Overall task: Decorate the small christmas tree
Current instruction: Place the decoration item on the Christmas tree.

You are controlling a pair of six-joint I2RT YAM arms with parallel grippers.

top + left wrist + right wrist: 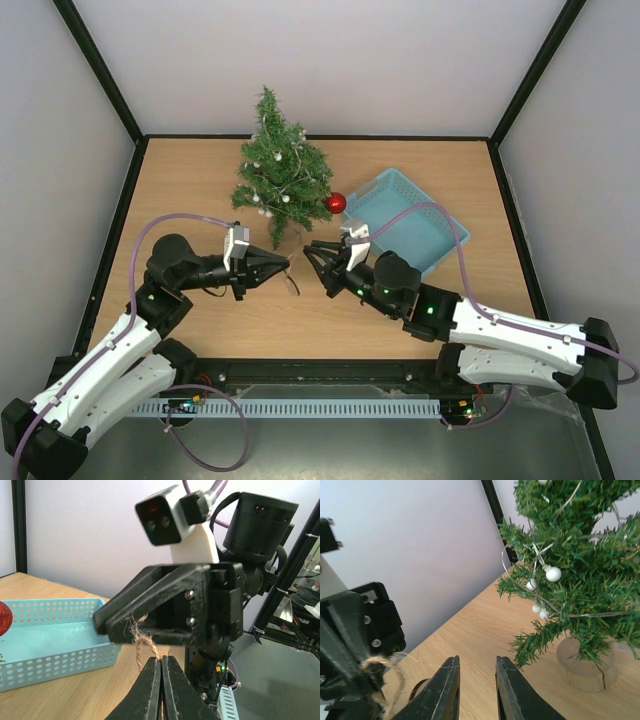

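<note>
Now small christmas tree point(278, 170) vert., tip up; L pincer point(161, 662) pinching twine point(141, 639); R pincer point(477, 660) spread.

My top camera sits high behind me, looking down over the whole tabletop point(200, 330) to the far wall point(330, 60). My left wrist camera looks close along its own jaws at my right jaws. My right wrist camera looks back close at my left jaws, which alone hold the twine point(142, 642).
</note>
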